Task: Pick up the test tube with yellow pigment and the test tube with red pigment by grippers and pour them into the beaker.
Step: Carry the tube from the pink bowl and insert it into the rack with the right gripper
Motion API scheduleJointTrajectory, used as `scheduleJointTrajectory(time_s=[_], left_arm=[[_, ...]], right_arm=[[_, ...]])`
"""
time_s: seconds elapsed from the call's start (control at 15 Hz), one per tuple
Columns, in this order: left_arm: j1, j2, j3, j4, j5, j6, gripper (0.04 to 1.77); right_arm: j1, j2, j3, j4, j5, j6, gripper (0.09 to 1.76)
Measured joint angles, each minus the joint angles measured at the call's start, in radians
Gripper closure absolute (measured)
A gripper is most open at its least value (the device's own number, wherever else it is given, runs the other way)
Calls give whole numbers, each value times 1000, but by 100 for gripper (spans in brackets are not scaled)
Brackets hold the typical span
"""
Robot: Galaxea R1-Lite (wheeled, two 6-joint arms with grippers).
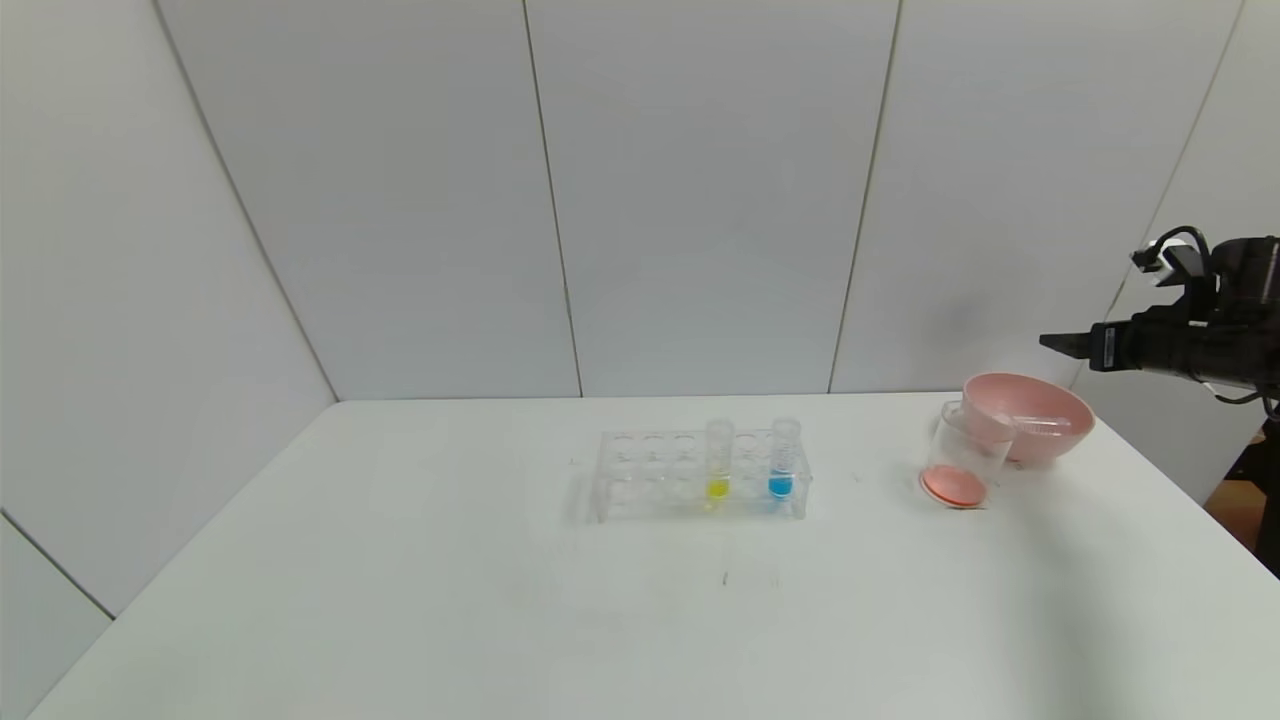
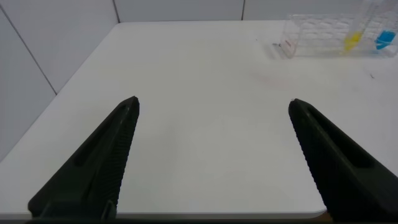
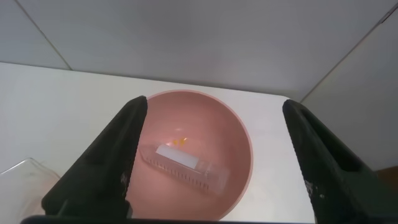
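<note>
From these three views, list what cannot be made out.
- Left gripper: absent from the head view; only its fingers show in the left wrist view.
- Right gripper: arm cut by the head view's edge.
- Empty test tube in the pink bowl: one end hidden by a finger in the right wrist view.
- Beaker: cut off in the right wrist view.
</note>
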Motion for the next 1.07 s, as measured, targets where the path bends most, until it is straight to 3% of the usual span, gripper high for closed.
scheduleJointTrajectory(time_s=[0.8,1.07], left_arm=[[0,0,0,0,0,0,9],[0,0,0,0,0,0,9]], right_arm=[[217,-373,421,5,-17,47,17],[371,-473,554,-8,-198,122,16]])
